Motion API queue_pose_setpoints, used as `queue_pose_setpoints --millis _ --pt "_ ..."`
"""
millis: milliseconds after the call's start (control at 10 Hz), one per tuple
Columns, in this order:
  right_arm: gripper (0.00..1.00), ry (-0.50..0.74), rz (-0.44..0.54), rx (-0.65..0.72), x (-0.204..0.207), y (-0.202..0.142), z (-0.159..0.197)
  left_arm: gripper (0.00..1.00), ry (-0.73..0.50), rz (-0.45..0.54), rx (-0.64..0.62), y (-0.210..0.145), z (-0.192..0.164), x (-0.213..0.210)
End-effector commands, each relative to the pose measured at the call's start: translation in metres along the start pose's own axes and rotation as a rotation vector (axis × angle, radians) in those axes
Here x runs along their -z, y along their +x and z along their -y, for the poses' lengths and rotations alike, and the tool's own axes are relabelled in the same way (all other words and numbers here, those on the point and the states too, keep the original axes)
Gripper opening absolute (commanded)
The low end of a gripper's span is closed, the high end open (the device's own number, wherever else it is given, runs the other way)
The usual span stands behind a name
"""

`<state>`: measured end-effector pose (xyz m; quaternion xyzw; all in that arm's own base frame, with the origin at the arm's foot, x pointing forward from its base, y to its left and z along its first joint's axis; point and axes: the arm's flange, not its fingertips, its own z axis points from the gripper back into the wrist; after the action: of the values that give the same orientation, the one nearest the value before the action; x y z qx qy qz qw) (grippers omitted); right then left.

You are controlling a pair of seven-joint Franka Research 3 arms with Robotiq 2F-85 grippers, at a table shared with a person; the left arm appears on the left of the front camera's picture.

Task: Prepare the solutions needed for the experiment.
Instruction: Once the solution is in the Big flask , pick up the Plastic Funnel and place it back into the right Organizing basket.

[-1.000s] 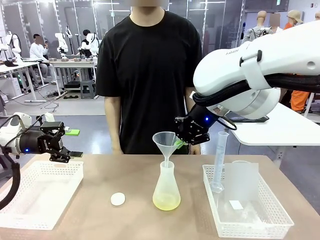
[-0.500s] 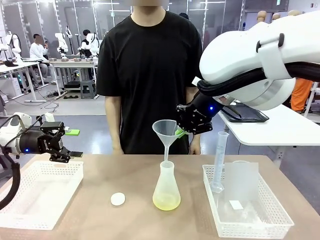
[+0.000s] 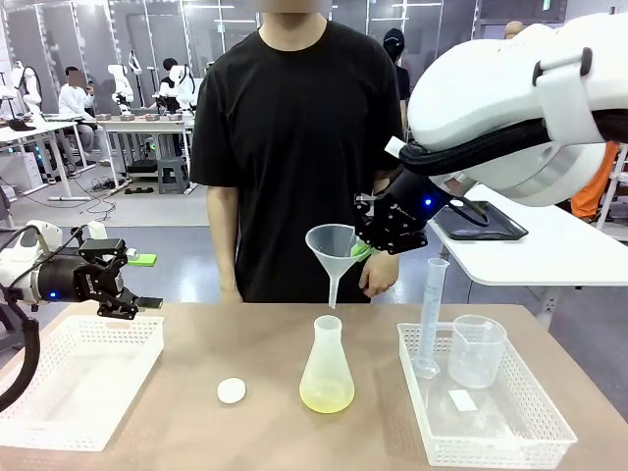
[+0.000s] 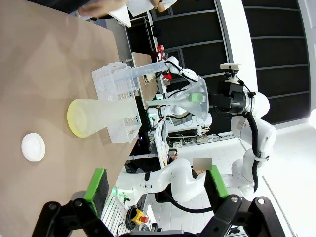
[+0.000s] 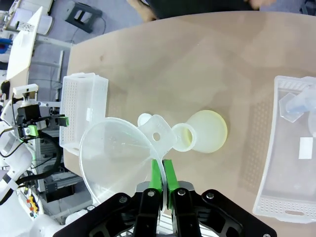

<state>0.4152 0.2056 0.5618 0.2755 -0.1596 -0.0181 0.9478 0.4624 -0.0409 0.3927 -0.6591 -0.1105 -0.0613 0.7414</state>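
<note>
While raised above the bench (image 3: 216, 334), grips the clear funnel (image 3: 332, 242) by its rim wall in the closed right hand (image 3: 361, 252), spout apart from the conical flask (image 3: 327, 363) below. Has the solutions (image 3: 327, 395), a shallow pale yellow layer, in that flask's bottom, near a white round cap (image 3: 232, 391). Holds the left hand (image 3: 135, 281) open above the far edge of a white basket (image 3: 78, 388)

— What is the left arm doing?
— It's reaching in low from its side, the left gripper (image 3: 145, 282) hovering level, jaws gaping wide.
— And the other?
— It's holding the right gripper (image 3: 361, 251) high (wrist tipping downward), pads pinching a funnel (image 3: 332, 242).
</note>
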Motion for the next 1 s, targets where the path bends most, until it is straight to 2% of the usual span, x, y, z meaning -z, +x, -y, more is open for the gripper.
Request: queue_pose_setpoints --millis 0,400,700,900 --pt "0.04 0.005 -0.008 -0.027 -0.018 0.0 0.026 1.0 -0.001 0.001 0.009 0.0 0.0 0.0" --pt "0.04 0.021 -0.078 0.016 -0.059 -0.002 0.093 1.0 -0.001 0.001 0.009 0.0 0.0 0.0" --pt "0.04 -0.003 -0.067 0.066 -0.082 -0.004 0.155 1.0 -0.001 0.001 0.009 0.0 0.0 0.0" --pt "0.04 -0.026 -0.063 0.057 -0.085 -0.004 0.184 1.0 -0.001 0.001 0.009 0.0 0.0 0.0"
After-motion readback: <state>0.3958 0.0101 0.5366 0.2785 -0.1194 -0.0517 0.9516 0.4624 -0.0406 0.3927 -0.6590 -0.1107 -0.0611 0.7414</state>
